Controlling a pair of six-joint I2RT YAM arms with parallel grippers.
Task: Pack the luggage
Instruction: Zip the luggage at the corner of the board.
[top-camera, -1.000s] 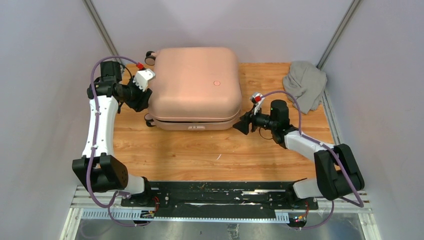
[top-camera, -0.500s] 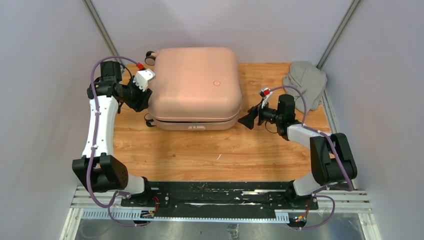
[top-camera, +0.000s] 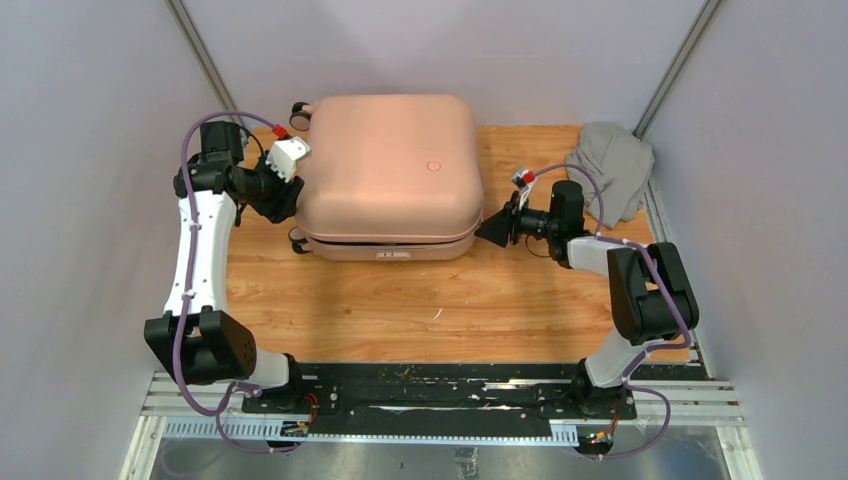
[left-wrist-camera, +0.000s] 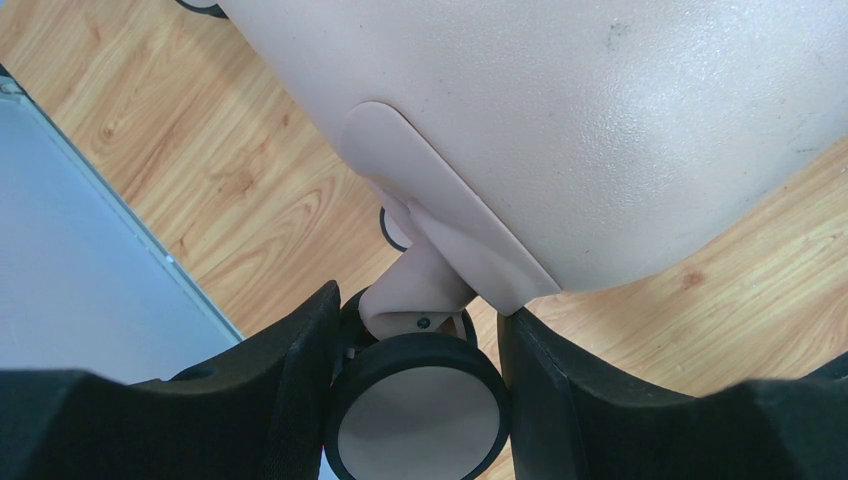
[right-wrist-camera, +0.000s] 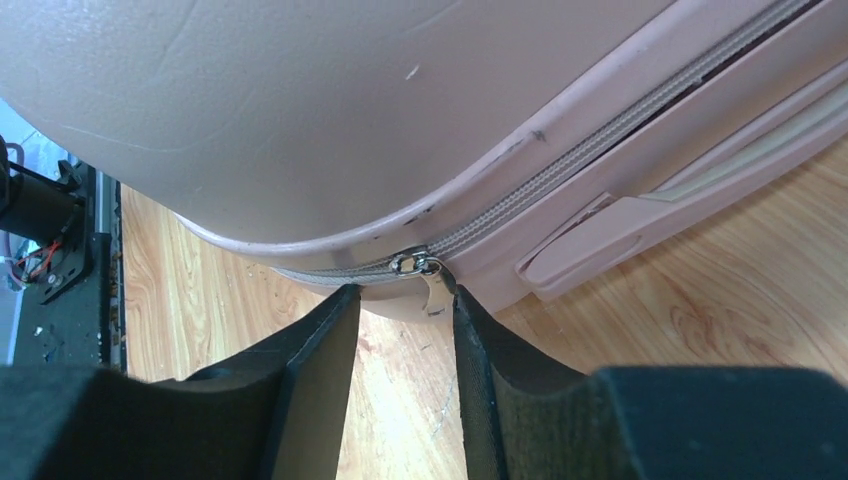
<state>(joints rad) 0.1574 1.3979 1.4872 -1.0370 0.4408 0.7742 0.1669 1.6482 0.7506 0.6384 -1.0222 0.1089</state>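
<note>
The pink suitcase lies flat, lid down, at the far middle of the wooden table, with a grey cloth off to its right. At its left side, the left gripper has both fingers clamped on a black caster wheel. At the near right corner, the right gripper has its fingers parted around the zipper pull. The pull hangs against the right-hand finger, possibly touching, but it's hard to call.
</note>
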